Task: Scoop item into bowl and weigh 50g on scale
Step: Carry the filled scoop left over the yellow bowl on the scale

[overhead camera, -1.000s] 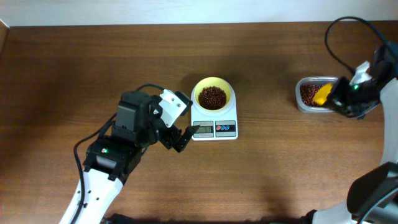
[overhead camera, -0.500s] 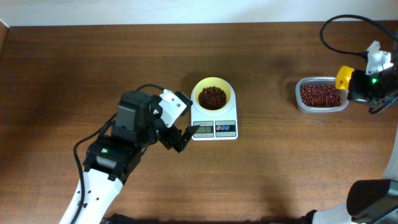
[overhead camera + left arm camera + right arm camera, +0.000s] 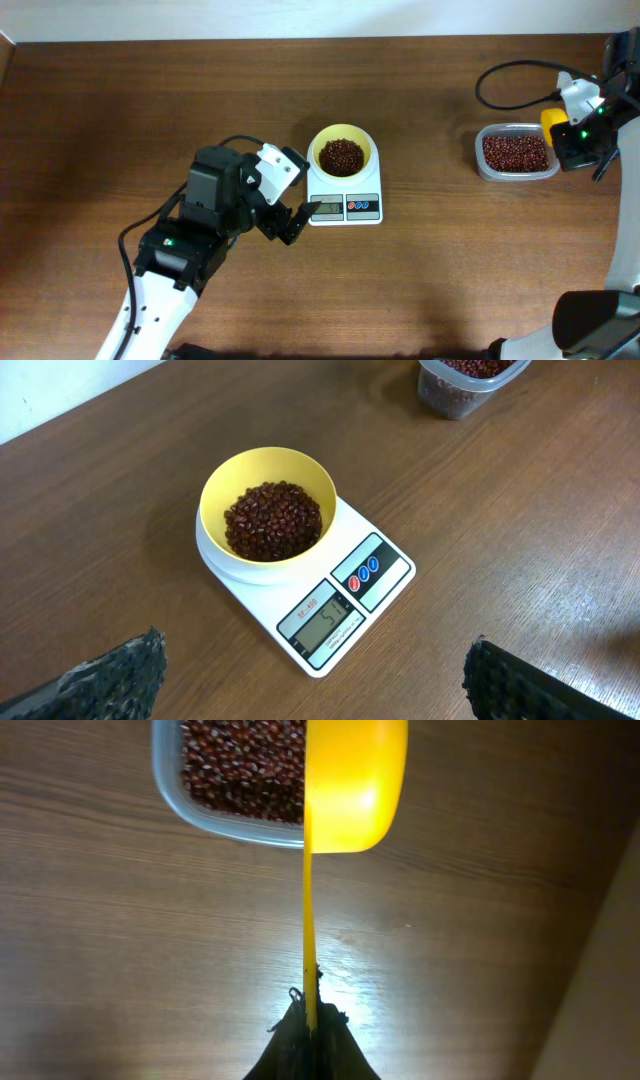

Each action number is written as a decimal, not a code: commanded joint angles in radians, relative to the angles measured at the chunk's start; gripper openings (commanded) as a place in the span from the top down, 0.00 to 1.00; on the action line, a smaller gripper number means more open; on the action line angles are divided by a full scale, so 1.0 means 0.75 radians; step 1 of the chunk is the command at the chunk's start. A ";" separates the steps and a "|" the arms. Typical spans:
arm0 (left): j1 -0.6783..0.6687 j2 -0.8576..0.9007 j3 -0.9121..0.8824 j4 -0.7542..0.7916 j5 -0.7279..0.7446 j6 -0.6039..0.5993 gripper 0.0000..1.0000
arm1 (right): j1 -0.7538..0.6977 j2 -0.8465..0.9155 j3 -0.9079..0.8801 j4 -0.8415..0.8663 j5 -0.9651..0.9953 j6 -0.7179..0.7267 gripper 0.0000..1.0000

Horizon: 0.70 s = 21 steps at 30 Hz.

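Observation:
The pale yellow bowl (image 3: pixel 343 151) holds a heap of dark red-brown beans (image 3: pixel 342 155) and stands on the white scale (image 3: pixel 346 203). In the left wrist view the bowl (image 3: pixel 268 485), its beans (image 3: pixel 273 520) and the scale (image 3: pixel 345 605) lie ahead of my left gripper (image 3: pixel 315 680) (image 3: pixel 290 222), which is open and empty just left of the scale. My right gripper (image 3: pixel 310 1030) is shut on the handle of a yellow scoop (image 3: pixel 355 785), held just right of the clear container (image 3: pixel 516 152). The scoop (image 3: pixel 553 118) looks empty.
The clear plastic container (image 3: pixel 235 775) holds more beans at the table's right side. A black cable (image 3: pixel 510 75) loops behind it. The table's far edge meets a white wall. The scale's display shows a number in the fifties.
My right gripper lifted the scoop out of the clear container and moved it to the container's right side. The left arm has not moved.

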 commanded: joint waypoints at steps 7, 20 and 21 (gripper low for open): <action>0.007 0.003 -0.007 0.003 0.005 -0.017 0.01 | 0.051 -0.019 0.022 0.121 -0.496 -0.037 0.96; 0.007 0.003 -0.007 0.003 0.005 -0.017 0.01 | 0.566 0.110 0.022 0.270 -0.648 -0.013 0.96; 0.007 0.003 -0.007 0.003 0.005 -0.017 0.01 | 0.599 0.131 0.022 0.275 -0.670 -0.013 0.96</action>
